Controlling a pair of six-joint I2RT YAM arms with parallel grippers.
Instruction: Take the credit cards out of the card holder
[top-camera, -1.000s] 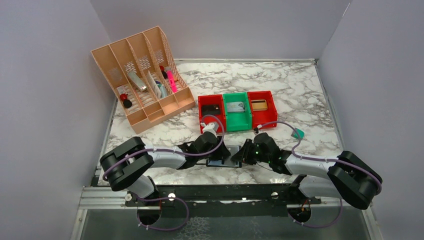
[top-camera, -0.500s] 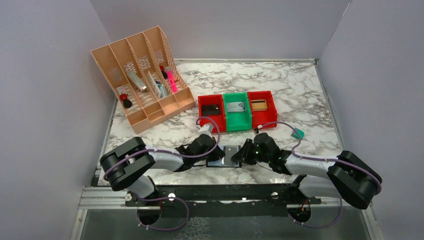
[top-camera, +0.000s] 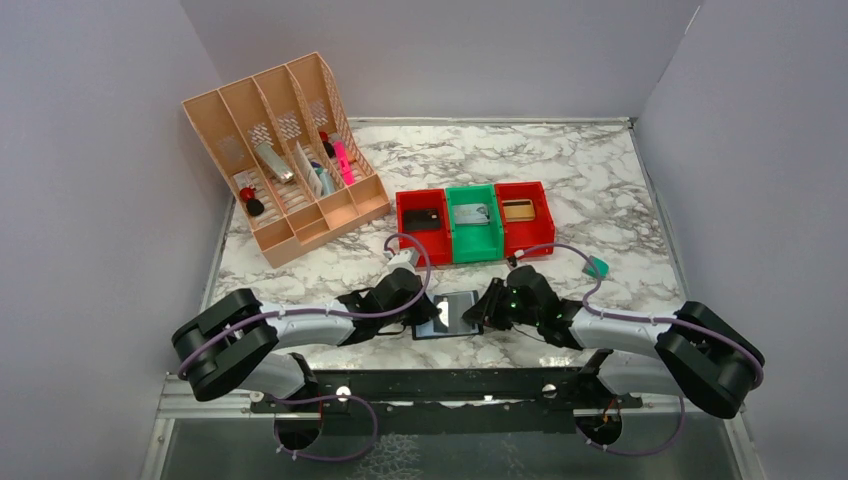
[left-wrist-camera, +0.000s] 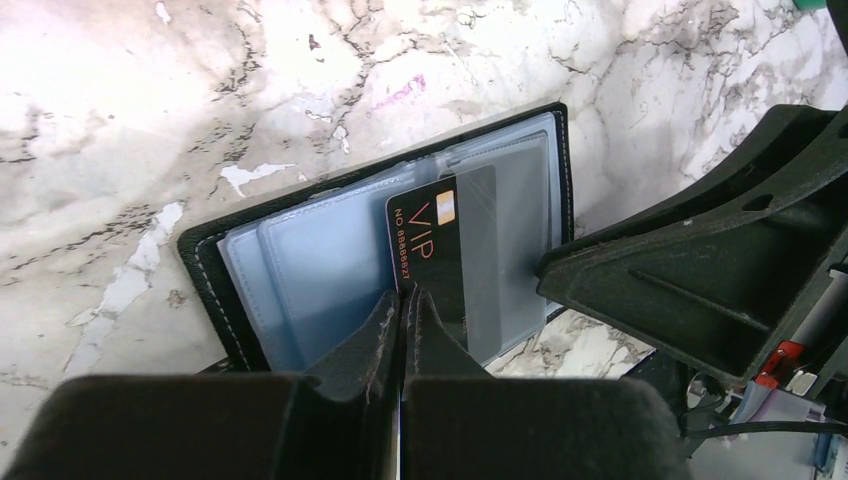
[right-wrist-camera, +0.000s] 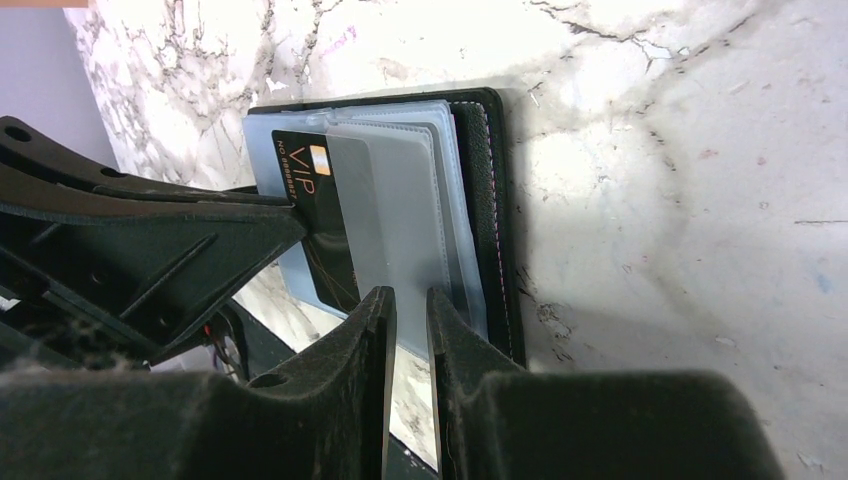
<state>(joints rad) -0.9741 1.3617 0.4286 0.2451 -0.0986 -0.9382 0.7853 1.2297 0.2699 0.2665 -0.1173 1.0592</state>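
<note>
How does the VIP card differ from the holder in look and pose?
The card is black with orange lettering; the holder shows grey-blue sleeves inside a black cover. The card is smaller than the holder. The card sticks partly out of a sleeve, pinched by the left fingers; the holder lies open. Both are flat.

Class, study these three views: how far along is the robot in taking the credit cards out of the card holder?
Done: the card holder lies open on the table. In hand: the left gripper pinches the black VIP card, which is part-way out of its clear sleeve, while the right gripper straddles a sleeve edge. Left: pull this card free; further cards cannot be seen.
</note>
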